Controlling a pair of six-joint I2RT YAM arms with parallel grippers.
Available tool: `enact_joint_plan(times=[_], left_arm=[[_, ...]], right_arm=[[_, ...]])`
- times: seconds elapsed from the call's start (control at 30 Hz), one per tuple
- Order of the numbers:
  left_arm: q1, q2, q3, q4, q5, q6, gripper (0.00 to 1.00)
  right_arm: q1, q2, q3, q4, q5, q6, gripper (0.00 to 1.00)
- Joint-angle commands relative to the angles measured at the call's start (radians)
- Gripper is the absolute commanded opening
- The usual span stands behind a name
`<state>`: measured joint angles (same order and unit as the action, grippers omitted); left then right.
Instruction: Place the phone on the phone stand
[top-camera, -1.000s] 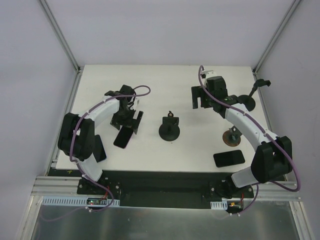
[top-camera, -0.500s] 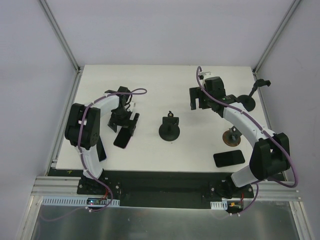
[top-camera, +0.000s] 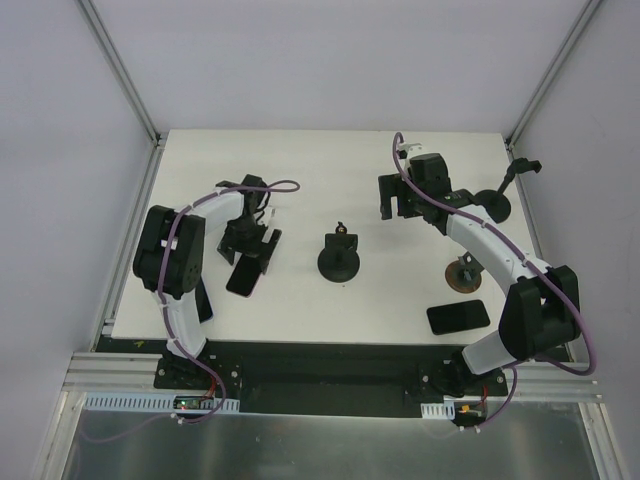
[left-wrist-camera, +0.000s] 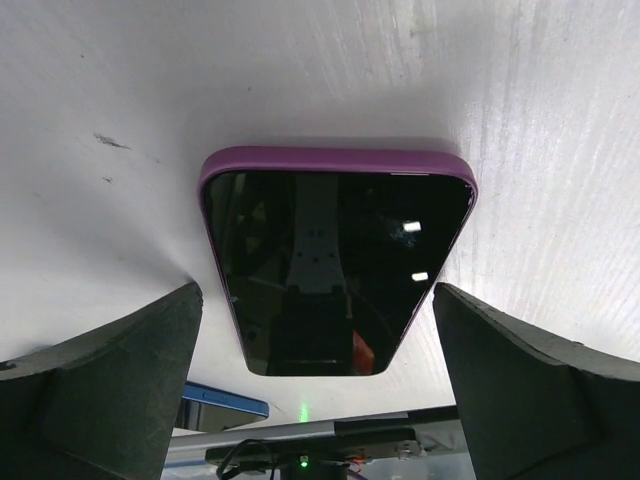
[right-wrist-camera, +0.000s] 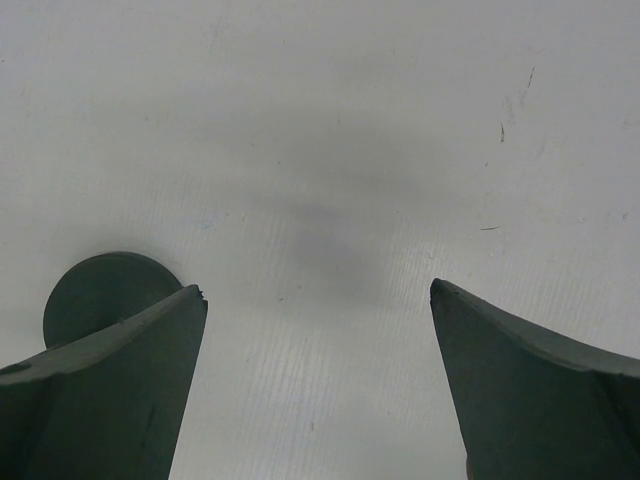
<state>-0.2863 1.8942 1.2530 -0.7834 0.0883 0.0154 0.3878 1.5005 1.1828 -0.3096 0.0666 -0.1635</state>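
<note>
Left arm folded sharply at the elbow, left hand pointing downward, spread wide. Right arm stretched in an arc toward the far side, right hand pointing downward, likewise spread wide.

Bare table lying open between the purple-cased phone and the phone stand, a second phone lying well apart rightward.
</note>
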Motion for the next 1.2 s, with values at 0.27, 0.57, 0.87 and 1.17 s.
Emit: enact_joint_plan(times=[0.27, 0.57, 0.87, 1.17], left_arm=[[-0.068, 0.057, -0.021, -0.02, -0.045, -0.012, 0.63], [-0.077, 0.013, 0.006, -0.019, -0.055, -0.014, 0.09], [-0.08, -0.176, -0.013, 0.029, -0.125, -0.141, 0.0], [-0.076, -0.426, -0.073, 0.108, -0.2, -0.207, 0.0]], right_arm=[[-0.004, 0.01, 0.038, 0.023, 0.031, 0.027, 0.96], [-0.004, -0.012, 0.067, -0.026, 0.191, 0.104, 0.96], [0.016, -0.212, -0.031, 0.086, 0.088, 0.197, 0.96], [0.239, -0.335, -0.058, 0.21, 0.108, 0.188, 0.96]])
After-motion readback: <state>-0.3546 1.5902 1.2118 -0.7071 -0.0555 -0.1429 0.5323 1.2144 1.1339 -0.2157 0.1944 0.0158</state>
